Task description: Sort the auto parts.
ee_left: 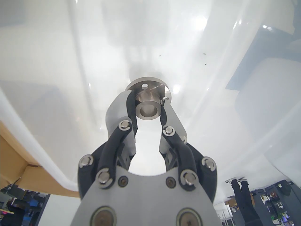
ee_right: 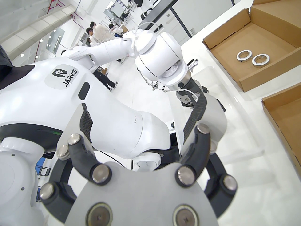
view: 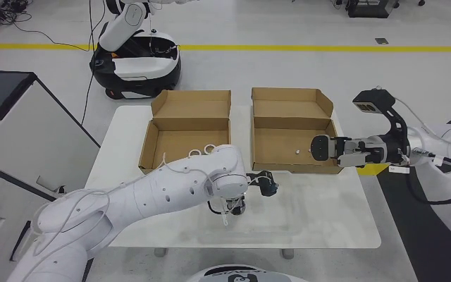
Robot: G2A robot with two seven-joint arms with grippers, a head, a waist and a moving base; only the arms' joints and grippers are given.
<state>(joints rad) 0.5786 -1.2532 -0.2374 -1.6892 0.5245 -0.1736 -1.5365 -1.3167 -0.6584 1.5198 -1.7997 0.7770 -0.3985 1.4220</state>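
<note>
A silver flanged metal bushing sits between the fingers of my left gripper, which is shut on its collar, the flange low over the white table. In the top view this left gripper is near the table's front middle, mostly hidden under its wrist. My right gripper is open and holds nothing. From above, the right gripper hovers at the right side of the right cardboard box. Two silver rings lie in the left cardboard box.
A small pale part lies on the right box's floor. Both boxes stand open at the back of the table, flaps up. The rings and the left arm's wrist show in the right wrist view. A white tray lies partly in front of the right box.
</note>
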